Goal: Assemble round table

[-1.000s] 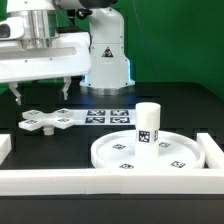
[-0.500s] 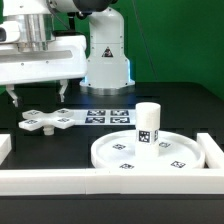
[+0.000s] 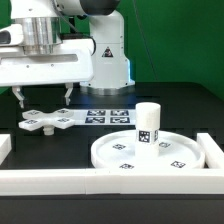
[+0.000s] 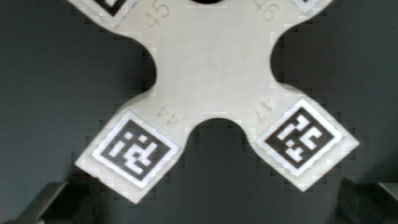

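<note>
The white cross-shaped base (image 3: 48,122) lies flat on the black table at the exterior view's left; it fills the wrist view (image 4: 210,95), with two tagged arms showing. My gripper (image 3: 42,97) hangs open and empty just above the base, its dark fingertips (image 3: 19,98) spread apart. The short cylindrical leg (image 3: 148,123) stands upright on the large rimmed round disc (image 3: 115,152) at the exterior view's right, apart from the gripper.
The marker board (image 3: 105,116) lies flat beside the base. Long white border rails (image 3: 110,183) run along the front, with end pieces at both sides (image 3: 214,152). The robot's white pedestal (image 3: 108,60) stands at the back.
The gripper has shifted slightly to the exterior view's right above the cross-shaped base. The parts have not moved.
</note>
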